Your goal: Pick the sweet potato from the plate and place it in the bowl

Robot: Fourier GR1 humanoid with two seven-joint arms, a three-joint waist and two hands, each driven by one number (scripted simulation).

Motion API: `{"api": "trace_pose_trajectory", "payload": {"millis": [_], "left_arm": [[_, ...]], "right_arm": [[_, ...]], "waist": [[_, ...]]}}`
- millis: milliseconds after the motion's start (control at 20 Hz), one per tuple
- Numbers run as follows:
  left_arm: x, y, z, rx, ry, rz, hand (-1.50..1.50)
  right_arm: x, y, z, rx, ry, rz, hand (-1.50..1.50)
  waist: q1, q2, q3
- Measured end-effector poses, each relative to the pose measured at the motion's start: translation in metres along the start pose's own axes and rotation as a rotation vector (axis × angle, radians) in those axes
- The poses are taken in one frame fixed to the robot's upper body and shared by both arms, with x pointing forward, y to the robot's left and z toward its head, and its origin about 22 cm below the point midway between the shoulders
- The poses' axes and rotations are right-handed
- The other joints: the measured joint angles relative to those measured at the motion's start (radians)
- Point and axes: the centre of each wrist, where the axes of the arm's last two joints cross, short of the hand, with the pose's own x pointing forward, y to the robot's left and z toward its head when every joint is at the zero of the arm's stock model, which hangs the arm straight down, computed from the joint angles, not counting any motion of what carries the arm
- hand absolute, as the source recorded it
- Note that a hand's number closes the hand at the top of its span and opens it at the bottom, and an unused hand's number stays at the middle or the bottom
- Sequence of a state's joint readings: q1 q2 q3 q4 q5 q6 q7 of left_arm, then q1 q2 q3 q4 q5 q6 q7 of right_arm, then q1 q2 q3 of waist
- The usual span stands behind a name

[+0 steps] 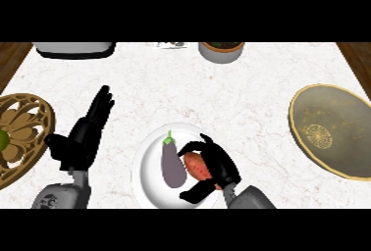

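A reddish-orange sweet potato (197, 165) lies on the white plate (150, 169) low in the middle of the head view. My right hand (217, 165) is curled over it, with fingers and thumb round its right side and ends, not yet shut on it. A purple eggplant (172, 165) with a green stem lies just left of it on the same plate. The brass-coloured bowl (333, 130) stands at the right edge, well apart from the plate. At the left my left hand (83, 135) rests open with its fingers straight, pointing away.
A wooden openwork basket (20, 137) holding a green fruit sits at the left edge. At the back stand a grey pot (222, 51) with a plant and a light appliance (75, 49). The marble counter (239, 98) spreads between plate and bowl.
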State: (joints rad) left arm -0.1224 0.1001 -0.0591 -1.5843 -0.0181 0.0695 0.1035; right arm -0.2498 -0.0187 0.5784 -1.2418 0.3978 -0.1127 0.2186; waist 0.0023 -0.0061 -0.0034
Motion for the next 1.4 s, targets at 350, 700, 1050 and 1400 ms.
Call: {"api": "trace_pose_trajectory", "payload": {"millis": [350, 700, 1050, 1400], "left_arm": [[-0.005, -0.011, -0.006, 0.001, -0.001, 0.004, 0.0], [-0.005, -0.003, 0.001, 0.021, 0.009, 0.005, 0.0], [-0.007, -0.003, 0.006, 0.016, 0.009, 0.008, 0.0], [-0.006, 0.001, -0.002, 0.019, 0.01, -0.001, 0.0]], "right_arm": [[-0.002, 0.008, 0.004, 0.026, -0.068, 0.009, 1.5], [-0.004, -0.011, 0.064, -0.133, -0.053, -0.052, 1.5], [0.027, -0.026, 0.123, -0.347, -0.246, -0.095, 1.5], [0.075, -0.059, 0.178, -0.552, -0.371, 0.025, 1.5]], "waist": [[-0.003, -0.001, 0.0], [-0.017, -0.001, 0.002], [-0.02, -0.001, 0.003], [-0.023, 0.0, 0.002]]}}
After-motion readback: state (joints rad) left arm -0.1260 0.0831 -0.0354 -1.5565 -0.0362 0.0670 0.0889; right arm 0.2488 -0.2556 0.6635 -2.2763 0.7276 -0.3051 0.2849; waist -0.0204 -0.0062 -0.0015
